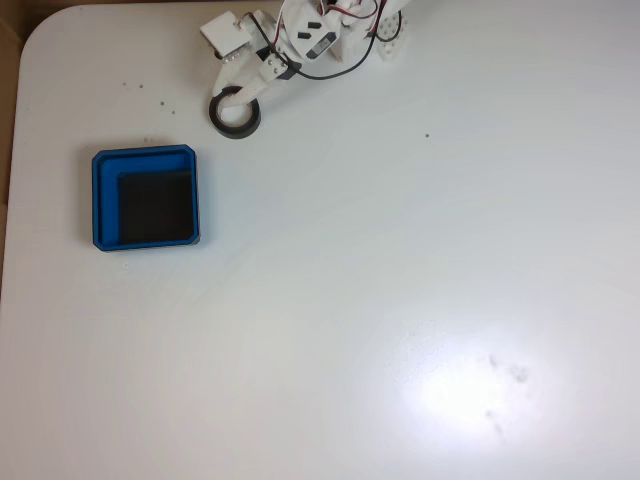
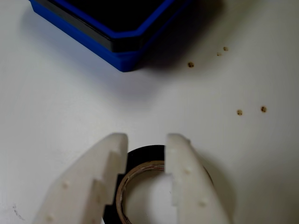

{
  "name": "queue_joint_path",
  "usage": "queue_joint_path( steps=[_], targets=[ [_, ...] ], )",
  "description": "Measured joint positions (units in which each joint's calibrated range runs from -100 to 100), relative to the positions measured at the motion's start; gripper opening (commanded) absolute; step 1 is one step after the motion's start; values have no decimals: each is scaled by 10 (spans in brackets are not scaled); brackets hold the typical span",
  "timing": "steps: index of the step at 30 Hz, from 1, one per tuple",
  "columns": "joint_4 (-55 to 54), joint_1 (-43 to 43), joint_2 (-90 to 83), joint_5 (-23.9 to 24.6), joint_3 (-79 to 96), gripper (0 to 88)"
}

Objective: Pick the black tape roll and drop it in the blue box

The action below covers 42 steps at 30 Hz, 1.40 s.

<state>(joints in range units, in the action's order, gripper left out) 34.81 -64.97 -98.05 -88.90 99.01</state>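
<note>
Fixed view: white 3D-printed arm sits at the top edge of the white surface [image 1: 400, 250], with its tool [image 1: 232, 100] reaching down-left onto the small black tape roll with pale inner core [image 1: 236, 116]. The roll lies flat on the surface, open centre up, near the top edge. The shallow square blue box with black floor [image 1: 145, 156] is down-left of the roll, well apart from it.

Wrist view: tool [image 2: 145, 144] is at a narrow gap, with the white fingers [image 2: 187, 177] straddling one wall of the tape roll [image 2: 145, 151]. One finger is outside the ring; the other appears to be over the open centre. Can't tell if the pads are actually pressing the wall. The roll looks to be resting on the surface. A corner of the blue box [image 2: 122, 59] lies ahead of the fingertips, with bare surface between. A few small brown specks [image 2: 239, 112] sit on the surface right of the box corner.
</note>
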Motion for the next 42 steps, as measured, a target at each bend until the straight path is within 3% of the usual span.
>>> queue_joint_path(
  steps=[9, 29, 42],
  targets=[
    [0, 0, 109, 0, -33, 20],
    [0, 0, 465, 0, -317, 20],
    [0, 0, 533, 0, -352, 18]
  ],
)
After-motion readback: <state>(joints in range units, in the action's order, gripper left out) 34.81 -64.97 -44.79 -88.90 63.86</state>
